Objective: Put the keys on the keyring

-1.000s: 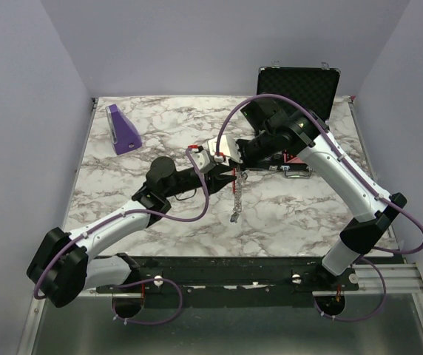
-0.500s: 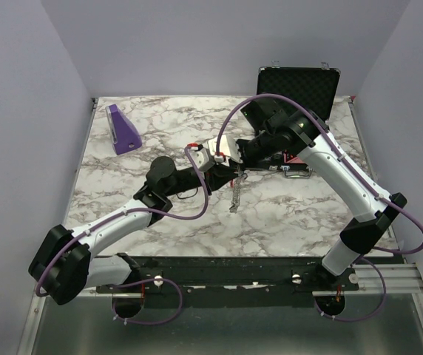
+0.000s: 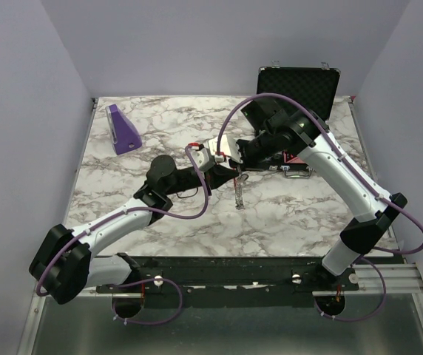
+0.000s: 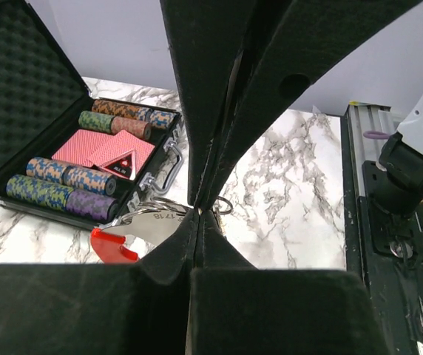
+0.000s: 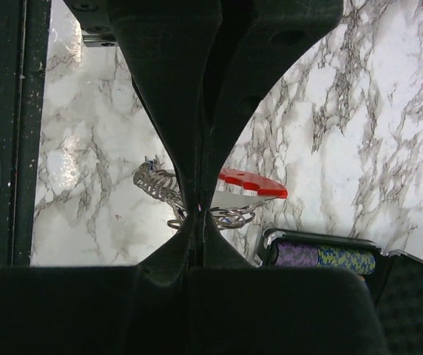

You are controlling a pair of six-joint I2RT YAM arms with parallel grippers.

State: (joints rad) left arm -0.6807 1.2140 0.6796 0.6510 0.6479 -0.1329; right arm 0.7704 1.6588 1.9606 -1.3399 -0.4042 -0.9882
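The keyring (image 4: 146, 224), a red clip on a flat silver plate with wire rings, hangs in mid-air above the table's middle between both grippers. My left gripper (image 4: 200, 210) is shut, its tips pinching the wire ring. From the other side my right gripper (image 5: 199, 212) is shut on the same wire rings (image 5: 230, 217), next to the red clip (image 5: 253, 183). A silver coil (image 5: 154, 182) trails off the rings; in the top view it hangs as a strand (image 3: 239, 191) under the two grippers (image 3: 230, 167). No keys show clearly; a blue fleck by the coil is too small to tell.
An open black case (image 3: 297, 87) of poker chips and red cards (image 4: 105, 148) lies at the back right, its handle (image 3: 293, 174) toward the grippers. A purple wedge block (image 3: 123, 130) stands at the back left. A metal rail (image 4: 358, 170) runs along the table's near edge.
My left gripper has shut on the ring. The hanging strand has swung from slanting down-left to hanging straighter and shorter. The right arm has stayed put.
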